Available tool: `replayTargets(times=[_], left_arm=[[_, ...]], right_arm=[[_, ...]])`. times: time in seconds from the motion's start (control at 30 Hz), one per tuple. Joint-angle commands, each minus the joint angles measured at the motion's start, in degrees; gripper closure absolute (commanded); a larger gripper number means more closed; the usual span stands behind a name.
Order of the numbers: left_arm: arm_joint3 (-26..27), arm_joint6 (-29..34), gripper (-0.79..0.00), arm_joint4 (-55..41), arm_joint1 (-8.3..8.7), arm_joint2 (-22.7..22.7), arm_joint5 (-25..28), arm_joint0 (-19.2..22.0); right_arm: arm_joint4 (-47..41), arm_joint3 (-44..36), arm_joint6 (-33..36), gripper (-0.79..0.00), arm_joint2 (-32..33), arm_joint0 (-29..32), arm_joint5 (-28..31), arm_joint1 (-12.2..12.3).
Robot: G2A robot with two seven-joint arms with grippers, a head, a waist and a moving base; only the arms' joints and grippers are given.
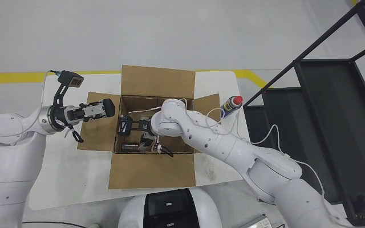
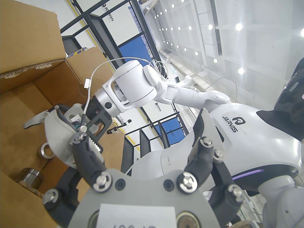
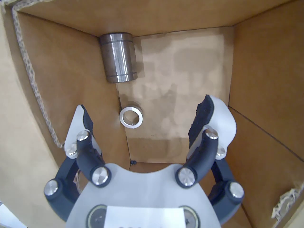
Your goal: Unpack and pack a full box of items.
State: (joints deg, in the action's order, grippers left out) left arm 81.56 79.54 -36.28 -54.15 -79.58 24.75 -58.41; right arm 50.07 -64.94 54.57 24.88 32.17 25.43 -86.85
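Cardboard box (image 3: pixel 266 55) walls close in on both sides of my right claw (image 3: pixel 144 106), which hangs inside it. A red-capped spray can (image 1: pixel 232 105) stands on the table (image 1: pixel 57 182) outside the box, back along my right arm. That claw is spread wide and its fingers (image 3: pixel 205 110) touch nothing. My left claw (image 1: pixel 109 107) hovers over the box's left flap, also open and empty. A metal ring (image 3: pixel 131 117) lies just ahead of my right fingertips, its hole facing me. Beyond the ring a metal cylinder (image 3: pixel 118 56) lies with its long axis pointing away from me, far end at the box wall.
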Motion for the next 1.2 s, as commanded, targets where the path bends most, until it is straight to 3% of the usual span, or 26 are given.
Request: replayTargets(times=[0.0, 0.17, 0.7, 1.17], left_arm=[[0.00, 0.00, -0.785, 0.00, 0.00, 0.00, 0.00, 0.00], [0.00, 0.00, -0.785, 0.00, 0.00, 0.00, 0.00, 0.00], [0.00, 0.00, -0.785, 0.00, 0.00, 0.00, 0.00, 0.00], [0.00, 0.00, -0.785, 0.00, 0.00, 0.00, 0.00, 0.00]], right_arm=[[0.10, 2.15, -0.67, -0.785, -1.59, -0.99, -0.08, -1.46], [0.73, 7.47, -4.49, -0.785, -3.99, -2.54, -1.06, -4.61], [0.74, 7.39, -4.83, -0.785, -4.04, -2.31, -0.92, -4.62], [4.38, 15.66, -18.14, -0.785, -4.67, -0.03, 6.87, -6.30]])
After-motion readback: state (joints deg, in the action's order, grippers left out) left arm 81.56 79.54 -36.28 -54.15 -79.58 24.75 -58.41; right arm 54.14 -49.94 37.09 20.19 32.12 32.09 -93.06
